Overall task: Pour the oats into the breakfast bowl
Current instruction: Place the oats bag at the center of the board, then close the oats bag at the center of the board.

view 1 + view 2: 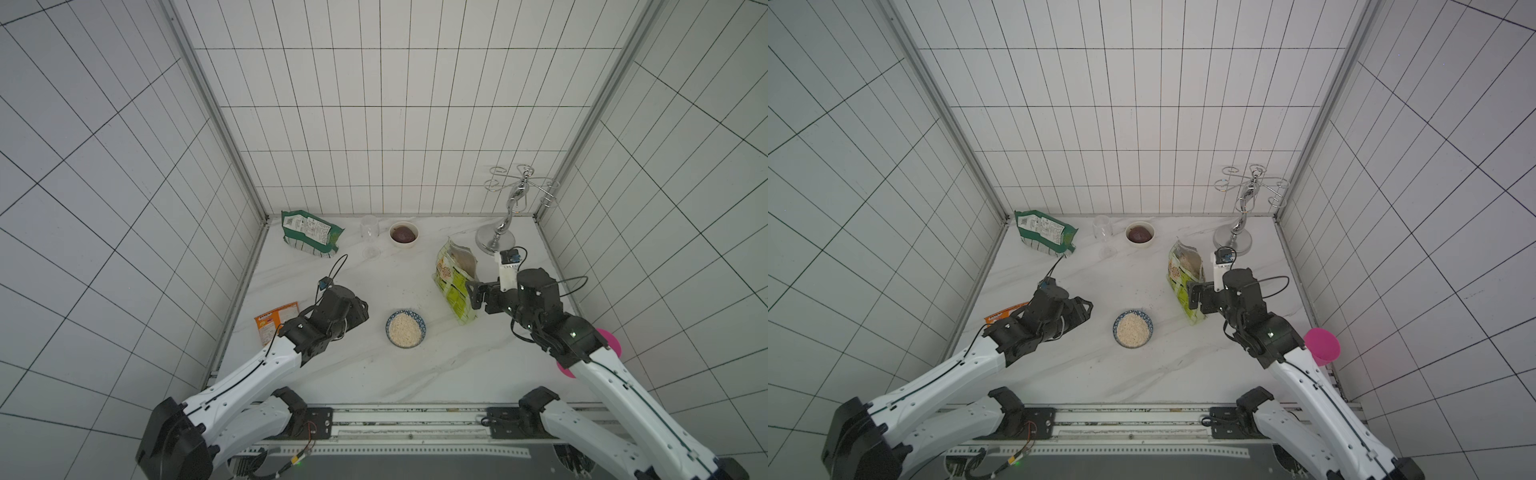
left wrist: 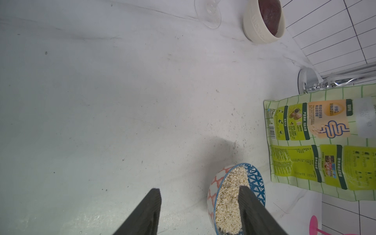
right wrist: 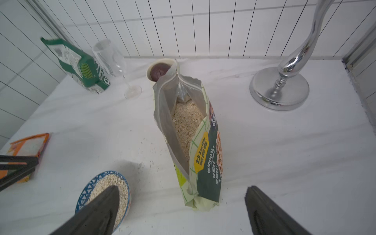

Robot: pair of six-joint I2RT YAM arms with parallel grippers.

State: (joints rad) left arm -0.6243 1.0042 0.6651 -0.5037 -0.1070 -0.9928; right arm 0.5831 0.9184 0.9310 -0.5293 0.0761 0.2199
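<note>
Oats [image 1: 404, 329]: pale flakes fill the breakfast bowl; more lie inside the open pouch, and a few crumbs are scattered on the table between the two.
Breakfast bowl [image 1: 423, 328]: upright on the white marble table [image 1: 332, 374], near the middle, between the two arms.
Pouch [image 1: 455, 286]: lime-green and white, standing upright with its mouth open, to the right of the bowl and a little farther back.
Left gripper [image 2: 199, 188]: jaws parted with nothing between them, just left of the bowl; it seems clear of the rim, though the wrist view leaves that unsure.
Right gripper [image 3: 183, 188]: jaws spread wide on the near right side of the pouch, which stands free of both fingers.
Far edge: dark green bag [image 1: 309, 235], wine glass [image 1: 370, 239], small white bowl [image 1: 403, 234], chrome stand [image 1: 496, 241].
Left edge: orange packet [image 1: 276, 320], partly under the left arm.
Right edge: pink cup [image 1: 1322, 345].
</note>
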